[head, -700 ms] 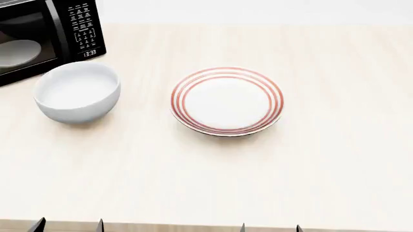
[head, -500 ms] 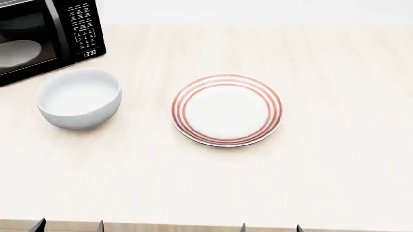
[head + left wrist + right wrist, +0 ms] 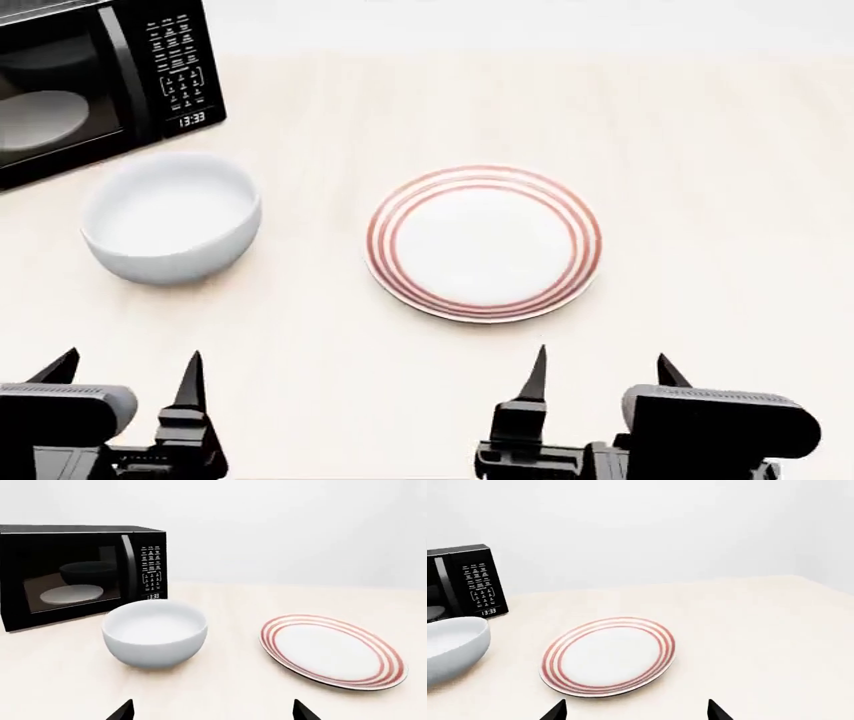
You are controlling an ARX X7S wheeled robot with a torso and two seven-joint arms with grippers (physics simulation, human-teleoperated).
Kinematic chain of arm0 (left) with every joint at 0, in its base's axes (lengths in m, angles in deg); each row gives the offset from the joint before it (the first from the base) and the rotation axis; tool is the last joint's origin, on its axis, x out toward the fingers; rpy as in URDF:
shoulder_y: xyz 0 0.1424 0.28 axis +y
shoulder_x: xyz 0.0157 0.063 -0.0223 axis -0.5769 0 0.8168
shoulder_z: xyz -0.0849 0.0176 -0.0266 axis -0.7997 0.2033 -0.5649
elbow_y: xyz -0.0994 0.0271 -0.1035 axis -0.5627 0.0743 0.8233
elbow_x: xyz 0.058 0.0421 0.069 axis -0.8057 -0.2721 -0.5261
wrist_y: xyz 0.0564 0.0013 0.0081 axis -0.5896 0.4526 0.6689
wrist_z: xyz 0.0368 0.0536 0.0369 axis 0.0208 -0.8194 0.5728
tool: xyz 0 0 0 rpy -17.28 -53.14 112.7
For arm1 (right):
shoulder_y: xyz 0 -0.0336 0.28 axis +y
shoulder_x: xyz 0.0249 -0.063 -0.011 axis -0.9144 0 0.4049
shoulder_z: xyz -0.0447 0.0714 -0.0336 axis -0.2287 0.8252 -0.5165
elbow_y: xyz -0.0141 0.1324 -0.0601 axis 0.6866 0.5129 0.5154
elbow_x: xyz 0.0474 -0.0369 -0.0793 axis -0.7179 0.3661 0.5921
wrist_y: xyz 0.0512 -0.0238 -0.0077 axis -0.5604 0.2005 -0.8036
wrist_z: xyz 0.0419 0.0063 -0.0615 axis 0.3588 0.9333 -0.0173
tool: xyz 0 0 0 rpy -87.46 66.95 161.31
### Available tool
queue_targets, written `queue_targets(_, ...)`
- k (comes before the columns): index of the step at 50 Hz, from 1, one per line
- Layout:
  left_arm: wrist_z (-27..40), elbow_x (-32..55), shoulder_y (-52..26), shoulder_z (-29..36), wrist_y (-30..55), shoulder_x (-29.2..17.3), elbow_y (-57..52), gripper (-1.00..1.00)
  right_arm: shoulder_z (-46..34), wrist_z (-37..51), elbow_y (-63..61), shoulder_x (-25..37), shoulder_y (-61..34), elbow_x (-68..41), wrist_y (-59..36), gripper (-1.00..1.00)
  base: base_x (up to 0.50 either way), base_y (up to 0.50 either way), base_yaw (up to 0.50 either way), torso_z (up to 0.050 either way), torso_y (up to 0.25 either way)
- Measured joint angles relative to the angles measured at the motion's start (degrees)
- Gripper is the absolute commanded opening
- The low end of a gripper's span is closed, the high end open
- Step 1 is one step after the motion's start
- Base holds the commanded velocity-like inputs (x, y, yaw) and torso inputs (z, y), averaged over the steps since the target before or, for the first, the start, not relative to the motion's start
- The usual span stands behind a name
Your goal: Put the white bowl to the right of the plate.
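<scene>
The white bowl (image 3: pixel 171 217) stands upright on the pale wooden table, left of the plate (image 3: pixel 483 242), which has red rings round its rim. The bowl also shows in the left wrist view (image 3: pixel 155 634) and at the edge of the right wrist view (image 3: pixel 450 647). The plate shows in both wrist views (image 3: pixel 331 650) (image 3: pixel 608 655). My left gripper (image 3: pixel 127 368) is open and empty, near the table's front edge, in front of the bowl. My right gripper (image 3: pixel 601 366) is open and empty, in front of the plate.
A black microwave (image 3: pixel 94 85) with a pale turntable disc inside stands at the back left, just behind the bowl. The table (image 3: pixel 721 200) stretches bare to the right of the plate.
The head view has shifted, so bowl and plate sit lower in the picture. Both grippers have come up into view at the bottom. Bowl and plate have not moved on the table.
</scene>
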Motion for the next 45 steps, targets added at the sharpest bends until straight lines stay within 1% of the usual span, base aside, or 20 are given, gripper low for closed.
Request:
queue_targets(6, 0.4, 1.2, -1.3, -0.1, 3.2, -0.6, -2.3, 1.00, 1.9, -0.7, -2.9, 0.4, -1.9, -3.5, -4.4, 1.00, 0.48, 0.29, 0.00, 0.000, 0.000)
queue_targets(13, 1.0, 2.2, -2.0, -0.1, 5.4, -1.2, -4.3, 1.00, 2.9, -1.0, -4.9, 0.9, -3.1, -5.8, -7.1, 1.00, 0.48, 0.29, 0.00, 0.000, 0.000)
queue_targets(30, 2.4, 3.9, -3.0, 0.1, 8.2, -2.3, -7.6, 1.00, 3.3, -0.2, -6.3, 1.7, -4.8, -7.8, -8.6, 1.00, 0.50, 0.10, 0.00, 0.000, 0.000)
queue_targets(45, 3.3, 4.9, -3.3, 0.4, 8.8, -3.0, -8.9, 1.00, 3.2, 1.0, -7.2, 2.3, -5.9, -8.6, -9.3, 1.00, 0.50, 0.08, 0.00, 0.000, 0.001)
